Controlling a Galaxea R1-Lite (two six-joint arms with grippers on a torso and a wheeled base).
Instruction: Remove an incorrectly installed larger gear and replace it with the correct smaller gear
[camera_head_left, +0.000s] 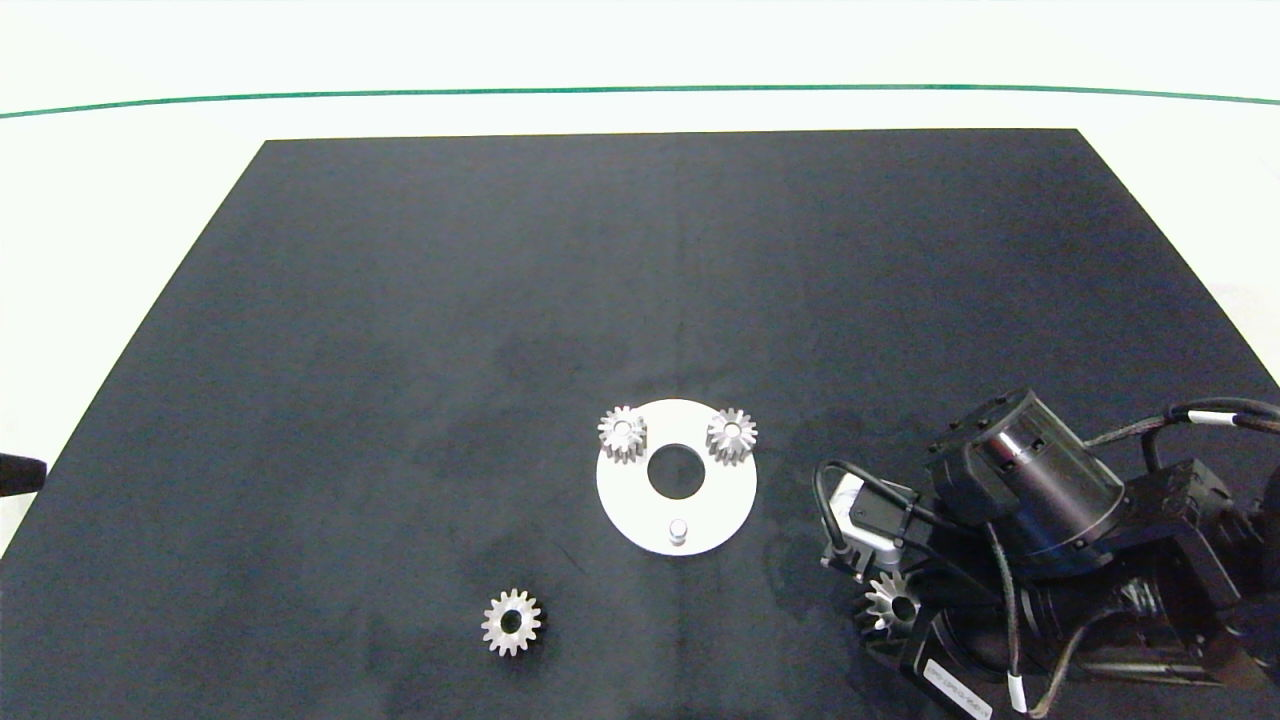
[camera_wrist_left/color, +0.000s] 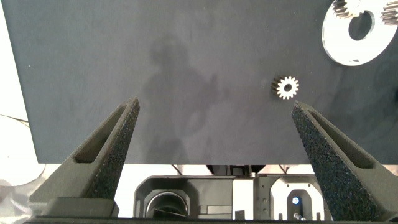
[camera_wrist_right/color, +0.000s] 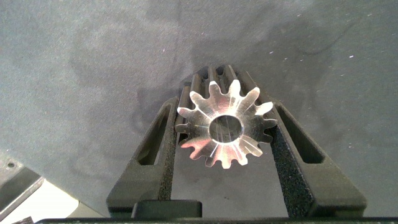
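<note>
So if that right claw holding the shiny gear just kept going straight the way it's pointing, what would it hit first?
Probably the black mat. The right gripper, shut on the larger gear, points down at bare mat in its wrist view; how far below is unclear.
</note>
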